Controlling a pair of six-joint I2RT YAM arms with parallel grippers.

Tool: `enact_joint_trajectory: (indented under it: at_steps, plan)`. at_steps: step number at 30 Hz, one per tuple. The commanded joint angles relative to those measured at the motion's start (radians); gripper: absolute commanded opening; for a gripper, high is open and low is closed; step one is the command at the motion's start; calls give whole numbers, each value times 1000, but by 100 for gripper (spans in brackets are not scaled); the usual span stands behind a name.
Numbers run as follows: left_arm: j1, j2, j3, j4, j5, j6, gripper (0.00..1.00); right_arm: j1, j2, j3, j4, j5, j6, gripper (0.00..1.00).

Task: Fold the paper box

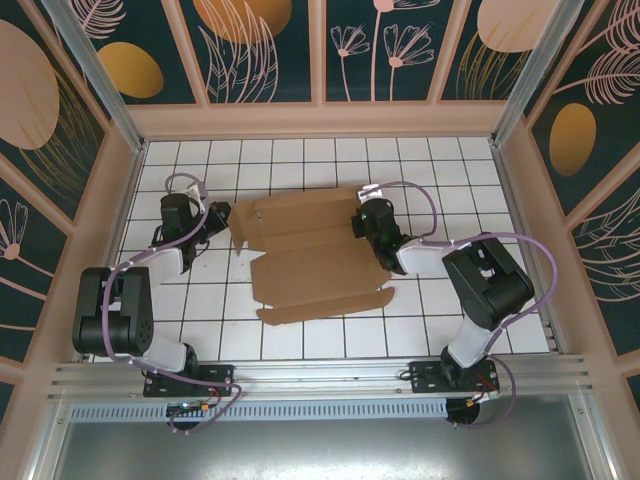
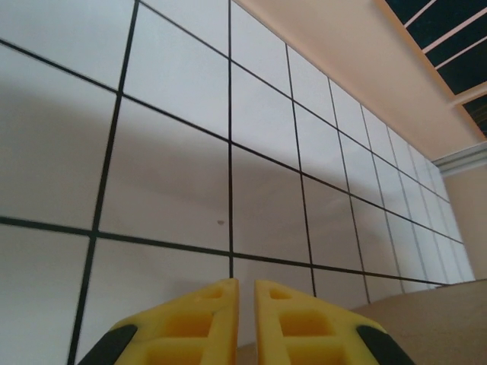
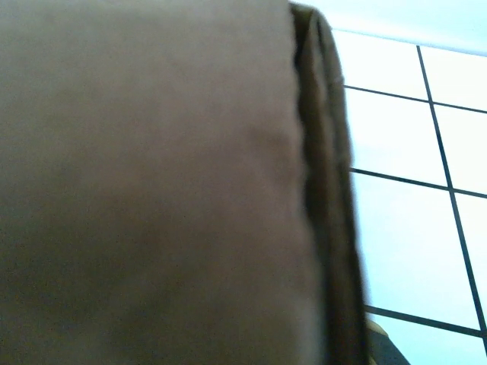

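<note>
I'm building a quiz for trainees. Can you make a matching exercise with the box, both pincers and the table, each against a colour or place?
Things:
1. box
2. left pincer
3. right pincer
4. table

Descriptions:
a. white tiles, black lines
b. yellow fingers
c. brown
d. at the box's right edge

Pairs: 1-c, 2-b, 3-d, 4-a

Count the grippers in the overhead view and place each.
2. The left gripper is at the left edge of the paper box, far end; the right gripper is over its right edge, far end.
</note>
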Motion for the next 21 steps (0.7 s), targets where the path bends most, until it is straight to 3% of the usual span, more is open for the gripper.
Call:
enact_joint_trajectory:
  at_steps: [1,11,21]
  plan:
    - [-18,-40,-42,73,76,-76,14,-5,29,32,-32,-3,27,0]
    - [-99,-53,-112,227,72,-243,14,-7,32,36,-43,36,71,0]
    - [-165,-30,-139,299,-34,-290,20,23,48,23,-19,87,89,0]
